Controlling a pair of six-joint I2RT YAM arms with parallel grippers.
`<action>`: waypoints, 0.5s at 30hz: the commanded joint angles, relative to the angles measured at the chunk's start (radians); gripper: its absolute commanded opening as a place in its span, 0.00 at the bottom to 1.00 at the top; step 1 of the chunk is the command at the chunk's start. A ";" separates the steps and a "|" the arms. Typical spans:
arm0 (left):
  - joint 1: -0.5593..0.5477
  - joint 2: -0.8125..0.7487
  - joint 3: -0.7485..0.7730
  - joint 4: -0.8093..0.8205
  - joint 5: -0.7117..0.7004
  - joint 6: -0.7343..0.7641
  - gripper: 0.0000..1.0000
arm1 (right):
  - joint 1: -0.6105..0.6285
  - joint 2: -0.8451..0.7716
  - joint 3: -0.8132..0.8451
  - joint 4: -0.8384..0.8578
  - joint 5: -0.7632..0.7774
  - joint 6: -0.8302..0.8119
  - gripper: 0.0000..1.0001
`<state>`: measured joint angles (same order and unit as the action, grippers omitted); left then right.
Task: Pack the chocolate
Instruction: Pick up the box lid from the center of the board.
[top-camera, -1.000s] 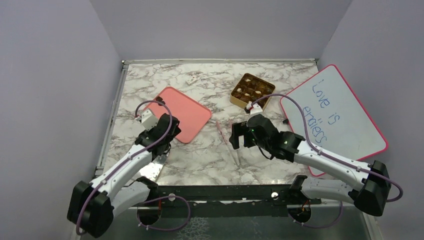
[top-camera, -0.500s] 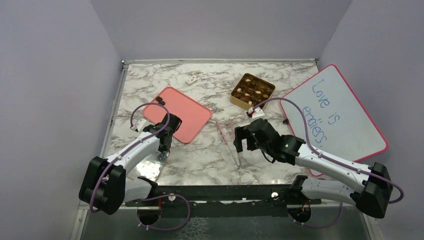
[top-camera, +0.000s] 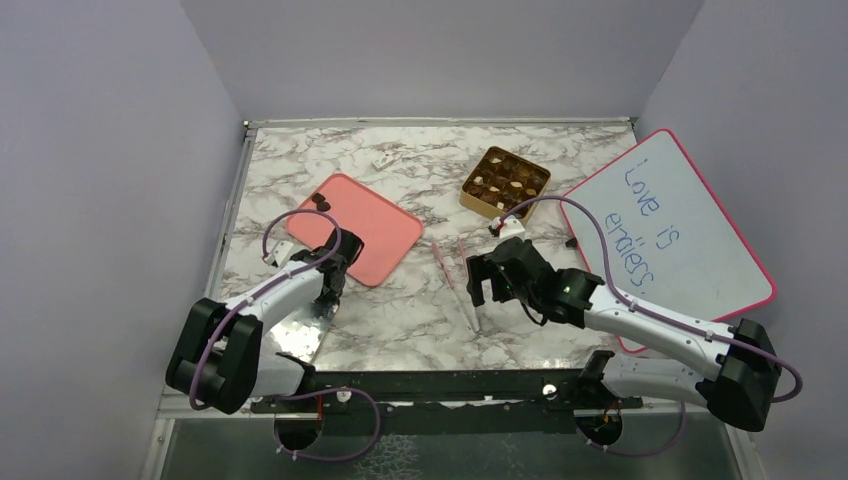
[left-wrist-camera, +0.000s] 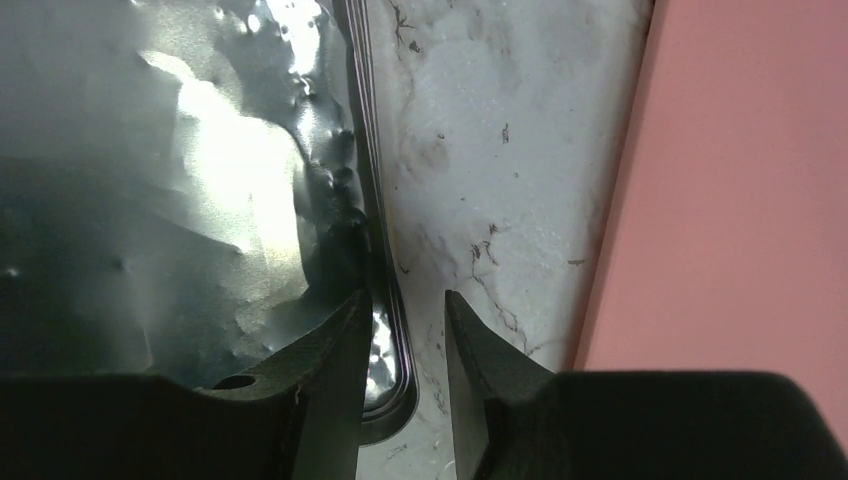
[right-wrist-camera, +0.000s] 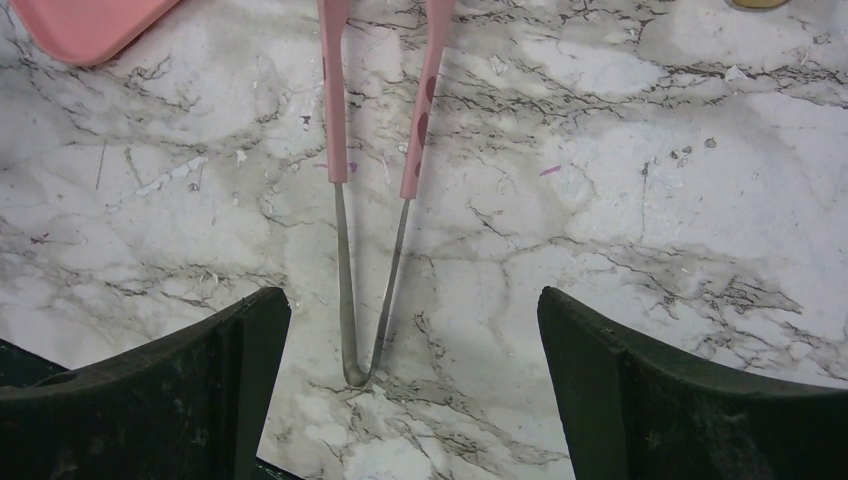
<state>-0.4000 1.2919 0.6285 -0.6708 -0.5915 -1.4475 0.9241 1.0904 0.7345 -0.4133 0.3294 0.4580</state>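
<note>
Two dark pieces of chocolate (top-camera: 322, 202) lie on the far corner of the pink tray (top-camera: 365, 235). More chocolate (top-camera: 505, 183) fills the gold box (top-camera: 488, 207). The pink tweezers (top-camera: 449, 272) lie on the marble, and my right gripper (top-camera: 478, 278) hovers wide open over their joined metal end (right-wrist-camera: 355, 372). My right gripper (right-wrist-camera: 408, 300) holds nothing. My left gripper (top-camera: 325, 293) is low at the tray's near edge. Its jaws are narrowed astride the rim of a shiny silver lid (left-wrist-camera: 170, 180). Marble shows between the rim and the right finger (left-wrist-camera: 470, 350).
A pink-framed whiteboard (top-camera: 665, 235) with writing lies at the right, close to my right arm. The silver lid (top-camera: 300, 338) sits at the near left edge beside the pink tray (left-wrist-camera: 740, 180). A small white scrap (top-camera: 382, 160) lies far back. Walls enclose the table.
My left arm pulled back from over the tray and dropped to the silver lid. Its jaws narrowed from wide open. The two chocolates on the tray came into clearer view. My right gripper shifted slightly nearer.
</note>
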 joint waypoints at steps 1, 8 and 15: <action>0.009 0.040 -0.008 0.014 0.015 -0.036 0.34 | 0.008 0.001 0.009 -0.009 0.043 -0.015 1.00; 0.018 0.097 -0.010 0.006 0.063 -0.106 0.29 | 0.009 -0.003 0.014 0.003 0.041 -0.021 1.00; 0.018 0.128 0.042 -0.016 0.071 -0.035 0.00 | 0.009 -0.053 0.006 0.048 -0.048 -0.080 1.00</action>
<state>-0.3897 1.3773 0.6621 -0.6781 -0.5900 -1.5063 0.9241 1.0824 0.7345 -0.4103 0.3233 0.4168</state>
